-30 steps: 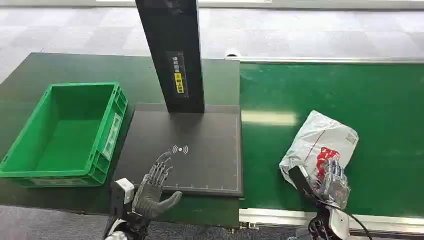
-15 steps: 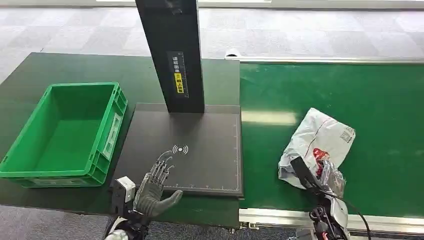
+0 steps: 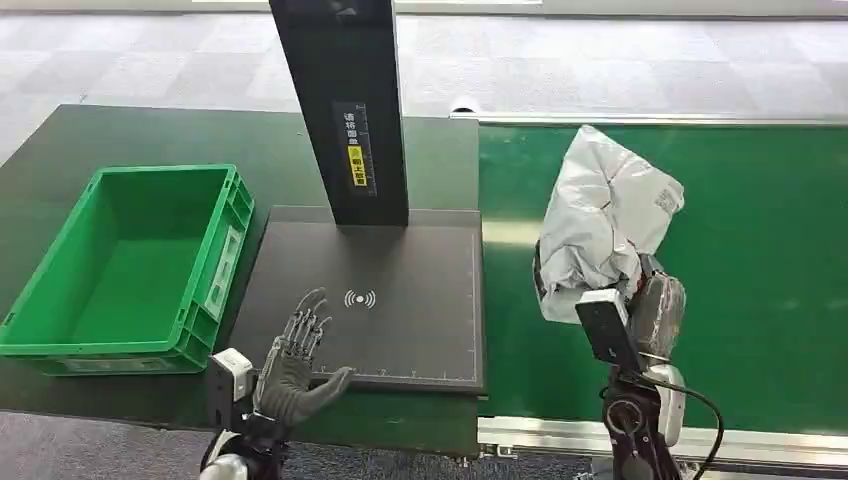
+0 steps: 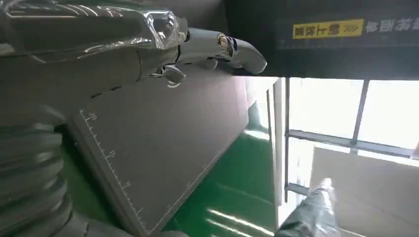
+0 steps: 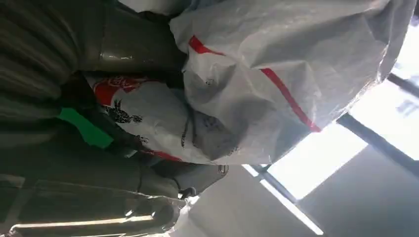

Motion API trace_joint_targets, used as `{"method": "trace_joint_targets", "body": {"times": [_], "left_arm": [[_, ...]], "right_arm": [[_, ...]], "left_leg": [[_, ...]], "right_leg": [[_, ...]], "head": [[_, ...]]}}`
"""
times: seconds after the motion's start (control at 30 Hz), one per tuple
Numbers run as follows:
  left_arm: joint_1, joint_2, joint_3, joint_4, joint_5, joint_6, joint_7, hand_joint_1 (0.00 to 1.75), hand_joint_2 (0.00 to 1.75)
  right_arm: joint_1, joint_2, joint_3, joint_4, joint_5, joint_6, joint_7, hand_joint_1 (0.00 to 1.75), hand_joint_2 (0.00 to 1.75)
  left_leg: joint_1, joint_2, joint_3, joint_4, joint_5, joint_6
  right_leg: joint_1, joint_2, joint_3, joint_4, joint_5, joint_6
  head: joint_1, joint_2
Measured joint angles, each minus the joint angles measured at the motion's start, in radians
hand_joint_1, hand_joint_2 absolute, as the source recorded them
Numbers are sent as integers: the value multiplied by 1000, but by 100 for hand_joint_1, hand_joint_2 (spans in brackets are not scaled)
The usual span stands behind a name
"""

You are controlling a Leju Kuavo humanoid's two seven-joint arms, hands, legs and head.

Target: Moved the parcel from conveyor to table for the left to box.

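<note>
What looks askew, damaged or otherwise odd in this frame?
Nothing is spilled or broken. The parcel, a crumpled grey poly bag, is held up off the conveyor by the right hand. The green crate sits squarely, empty.

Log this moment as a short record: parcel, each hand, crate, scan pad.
parcel: white plastic mail bag, crumpled, lifted off the green conveyor, held upright
right hand: grips the bag's lower end; red print on the bag is seen in the right wrist view
left hand: holds nothing, fingers spread, over the near edge of the dark scan pad
crate: green, nothing inside, left of the pad
post: black, upright, at the pad's far edge
</note>
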Motion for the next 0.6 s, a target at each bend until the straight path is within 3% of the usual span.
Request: {"method": "trace_joint_targets", "body": {"times": [0.2,0.6], "left_arm": [[-3,0,19,-11,0,4,-6,0,175],[-7,0,42,-31,2,36,-9,0,175]], "right_arm": [[39,-10,145,-176,-82,62,-5,175,175],[26,-12,311,-173,-156,175,15,175,175]], "left_leg": [[0,0,0,0,0,0],[0,-1,-1,0,0,0]], "right_leg": [[0,0,1,0,0,0],[0,-1,1,0,0,0]], "head": [[0,0],[0,0]]}}
